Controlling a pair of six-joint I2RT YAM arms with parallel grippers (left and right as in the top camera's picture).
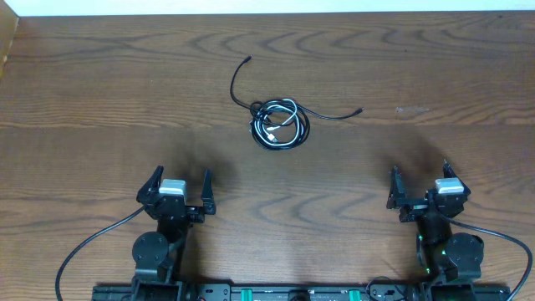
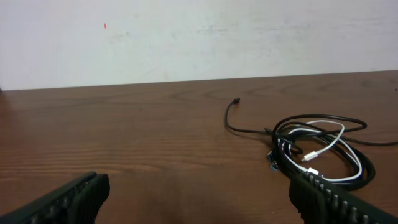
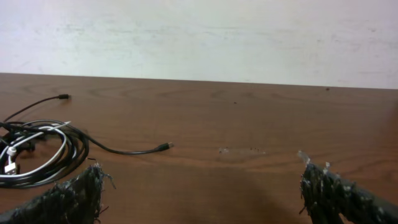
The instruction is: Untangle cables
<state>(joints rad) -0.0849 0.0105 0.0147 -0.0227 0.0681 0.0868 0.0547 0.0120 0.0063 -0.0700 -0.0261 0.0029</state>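
Wood tabletop (image 1: pixel 100 84): tangled cables (image 1: pixel 278 124) far centre; left hand (image 1: pixel 183 174) & right hand (image 1: pixel 420 171) near, both wide open, holding nothing

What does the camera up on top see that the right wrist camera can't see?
Only the overhead view shows the left gripper and the whole right gripper, both open. The right wrist view shows more of the pale wall behind the table. Both show the table, the coiled cables, and one black end trailing out toward the right arm's side.
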